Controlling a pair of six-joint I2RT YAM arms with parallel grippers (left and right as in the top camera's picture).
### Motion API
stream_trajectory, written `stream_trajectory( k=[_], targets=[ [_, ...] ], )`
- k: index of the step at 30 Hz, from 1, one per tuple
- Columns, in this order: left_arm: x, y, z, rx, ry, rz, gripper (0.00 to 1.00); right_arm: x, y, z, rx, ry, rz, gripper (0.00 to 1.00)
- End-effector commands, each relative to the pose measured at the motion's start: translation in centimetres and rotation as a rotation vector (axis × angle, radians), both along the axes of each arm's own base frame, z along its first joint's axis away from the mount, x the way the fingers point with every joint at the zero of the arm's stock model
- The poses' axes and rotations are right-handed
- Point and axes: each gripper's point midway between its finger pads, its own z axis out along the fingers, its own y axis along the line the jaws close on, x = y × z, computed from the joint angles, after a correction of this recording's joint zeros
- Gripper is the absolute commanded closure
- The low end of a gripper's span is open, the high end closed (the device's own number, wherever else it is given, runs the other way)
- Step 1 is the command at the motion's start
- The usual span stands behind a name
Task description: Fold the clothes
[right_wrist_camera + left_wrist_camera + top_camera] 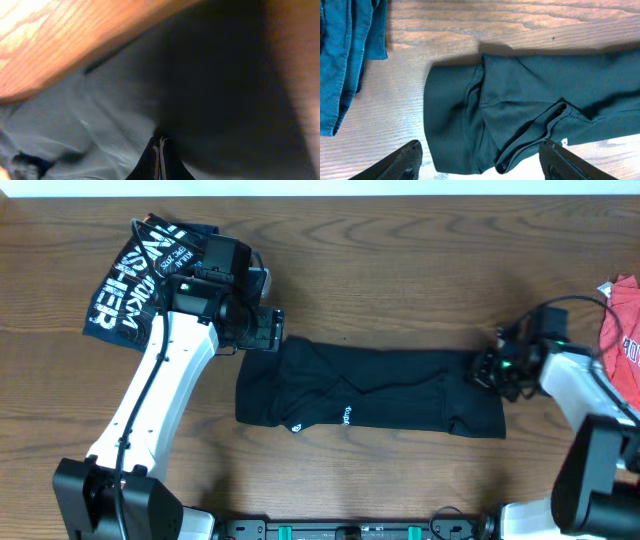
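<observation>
1. Your left gripper (480, 157) hangs wide open over the left end of the black T-shirt (390, 385), its fingers (402, 162) touching nothing.
2. Your right gripper (160, 152) is shut and empty over the T-shirt's right end, with dark cloth beneath its tips.
3. The T-shirt lies as a long folded band on the wooden table (400, 260).
4. Only the overhead view shows you the red garment (622, 315) beyond the T-shirt's right end and the white lettering on the navy printed garment (135, 275) beyond its left end. The right wrist view shows the shut fingertips.
</observation>
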Motion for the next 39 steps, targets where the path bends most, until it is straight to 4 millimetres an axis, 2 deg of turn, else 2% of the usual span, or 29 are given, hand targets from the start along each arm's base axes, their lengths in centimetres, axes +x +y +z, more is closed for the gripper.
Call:
stream_trajectory(
  k=[1,4,6,7,8,10,11,13,15,18,19,21,23,26,30,32,39],
  targets=[
    [0.2,0.3,0.1,0.014,-0.007,-0.006,0.24,0.2,5.2,0.7,0.147,-0.016,0.084,0.99],
    [0.2,0.3,0.1,0.014,-0.007,-0.006,0.24,1.0,7.6,2.8,0.213,-0.119,0.205,0.99],
    [0.1,0.3,0.1,0.015,-0.002,-0.006,0.24,1.6,7.7,4.7,0.226,-0.182,0.252,0.98],
    [-0.1,0.3,0.0,0.016,0.004,-0.006,0.24,1.8,7.2,5.5,0.219,-0.206,0.259,0.94],
    [-0.3,0.4,0.0,0.019,0.013,-0.006,0.24,2.1,6.5,6.5,0.207,-0.232,0.259,0.88],
    [-0.6,0.5,-0.2,0.023,0.029,-0.006,0.24,2.5,4.6,7.9,0.182,-0.279,0.243,0.63],
    [-0.8,0.5,-0.2,0.024,0.036,-0.006,0.24,2.6,3.6,8.3,0.168,-0.297,0.236,0.48],
    [-1.0,0.6,-0.3,0.026,0.044,-0.006,0.24,2.4,1.5,8.5,0.138,-0.322,0.226,0.22],
    [-1.1,0.6,-0.4,0.027,0.050,-0.007,0.24,1.8,-1.1,7.6,0.077,-0.304,0.211,0.14],
    [-1.3,0.6,-0.5,0.029,0.057,-0.007,0.23,0.7,-4.6,5.5,-0.033,-0.231,0.175,0.14],
    [-1.3,0.6,-0.5,0.029,0.059,-0.007,0.18,0.1,-6.1,4.5,-0.079,-0.194,0.165,0.13],
    [-1.3,0.6,-0.5,0.029,0.059,-0.007,0.16,-0.5,-7.7,3.2,-0.120,-0.139,0.146,0.15],
    [-1.3,0.6,-0.5,0.029,0.058,-0.007,0.15,-0.8,-8.3,2.2,-0.119,-0.107,0.129,0.18],
    [-1.3,0.6,-0.6,0.029,0.059,-0.007,0.14,-1.0,-8.6,0.8,-0.110,-0.077,0.138,0.23],
    [-1.3,0.6,-0.6,0.029,0.059,-0.006,0.14,-2.7,-9.0,-1.8,-0.116,0.058,0.126,0.25],
    [-1.3,0.6,-0.6,0.029,0.060,-0.006,0.14,-3.0,-8.0,-2.9,-0.047,0.083,0.130,0.36],
    [-1.3,0.6,-0.6,0.029,0.059,-0.006,0.13,-3.6,-5.5,-4.1,0.083,0.095,0.201,0.59]
  ],
)
